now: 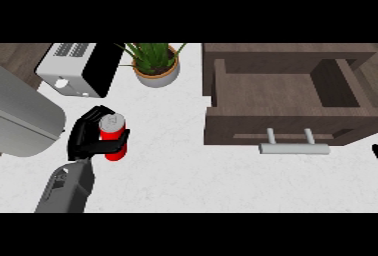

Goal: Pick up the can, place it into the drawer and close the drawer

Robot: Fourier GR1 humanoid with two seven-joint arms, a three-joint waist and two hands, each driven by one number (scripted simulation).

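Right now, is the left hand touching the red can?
Touching. In the head view the left hand is curled round the red can: black fingers and thumb wrap across its body with no gap between them.

One view only, the head view, looking steeply down on the white counter [221,175] from above the robot's own side. The near edge sits at six o'clock, the far edge at twelve. The left forearm [68,190] rises in from seven o'clock. At the far side, the toaster [74,67] sits at eleven, the potted plant [156,64] near twelve, the open drawer [284,95] toward two. Medium range: most of the worktop fits, with no second view to share anything.
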